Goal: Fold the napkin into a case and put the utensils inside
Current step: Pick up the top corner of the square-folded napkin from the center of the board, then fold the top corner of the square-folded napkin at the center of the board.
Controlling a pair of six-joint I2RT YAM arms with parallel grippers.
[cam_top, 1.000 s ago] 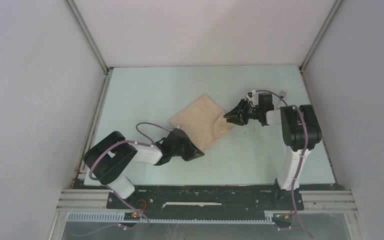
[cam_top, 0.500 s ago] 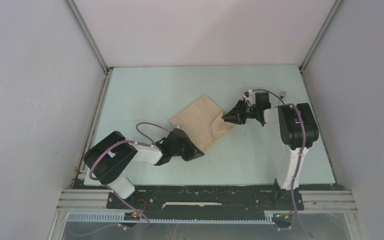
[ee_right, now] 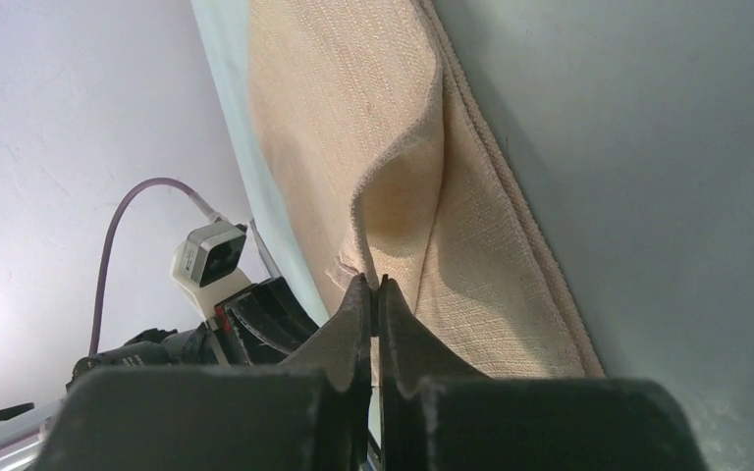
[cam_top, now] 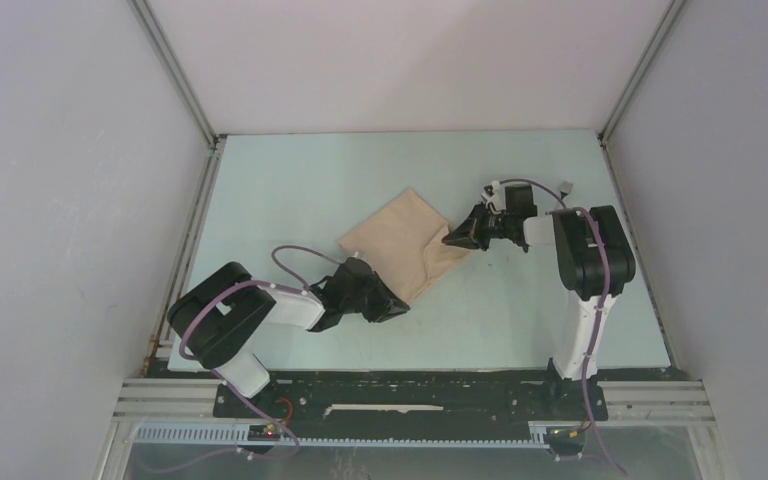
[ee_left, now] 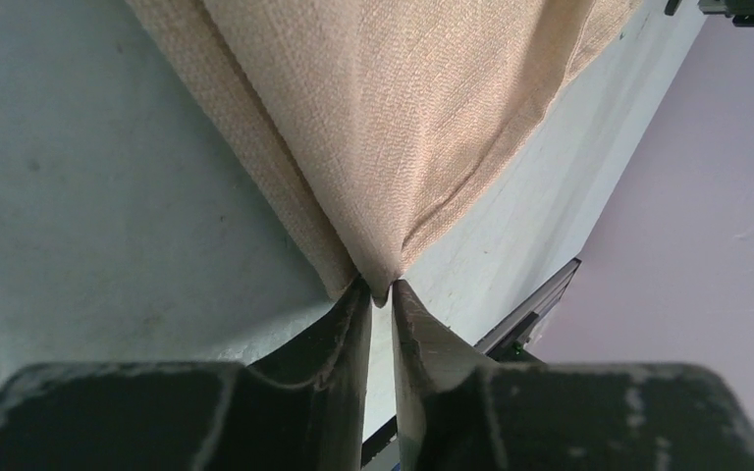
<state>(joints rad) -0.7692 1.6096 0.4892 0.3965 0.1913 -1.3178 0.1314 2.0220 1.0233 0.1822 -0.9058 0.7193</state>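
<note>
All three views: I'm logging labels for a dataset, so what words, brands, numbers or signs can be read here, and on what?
No text can be read in any view.
The napkin: plain cloth, no print.
The left gripper and the right gripper: bare black fingers, no markings.
The table: blank.
The grey camera box in the right wrist view: too small to show any label.

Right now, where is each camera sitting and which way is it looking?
Top camera: high behind the robot, looking down at the table; left arm, right arm and napkin show.
Left wrist camera: on the left arm, looking along the left claw at the napkin's corner.
Right wrist camera: on the right arm, looking along the right claw, shut on a napkin fold.
Shared: every view shows the napkin.
</note>
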